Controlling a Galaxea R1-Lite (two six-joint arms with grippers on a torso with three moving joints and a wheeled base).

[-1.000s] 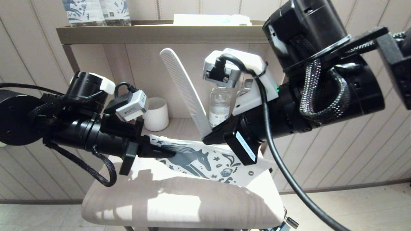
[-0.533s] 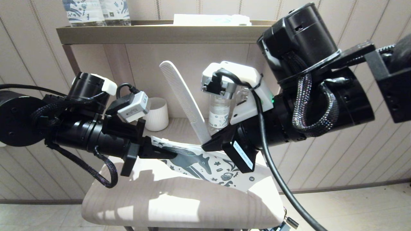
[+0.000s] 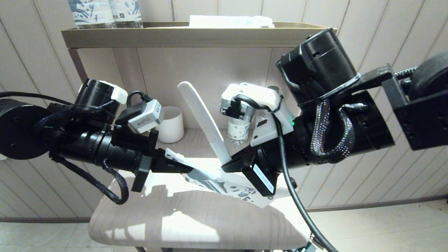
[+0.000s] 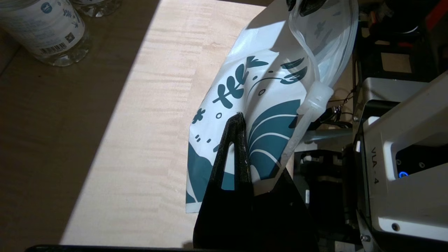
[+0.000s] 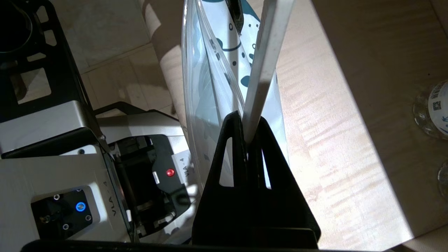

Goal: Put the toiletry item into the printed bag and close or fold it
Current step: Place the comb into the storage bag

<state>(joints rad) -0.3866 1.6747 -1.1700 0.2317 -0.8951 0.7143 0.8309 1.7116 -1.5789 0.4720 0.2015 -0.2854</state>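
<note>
Centre frame, above the worktop [image 3: 196,220]: left gripper [image 3: 187,168] pinches the bag [image 3: 227,182]; right gripper [image 3: 229,162], fingers clamped on the comb [image 3: 203,119], has descended, tilting the bag's mouth edge-on. Insertion appears imminent; comb still outside.

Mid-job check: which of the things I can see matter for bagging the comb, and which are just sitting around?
In the job:
- long white plastic comb, gripped by the right pincer
- whitish translucent zip pouch with dark blue print, held by the left pincer

Just lying about:
- white ribbed cup
- clear plastic water bottle
- blue-printed bottles
</note>
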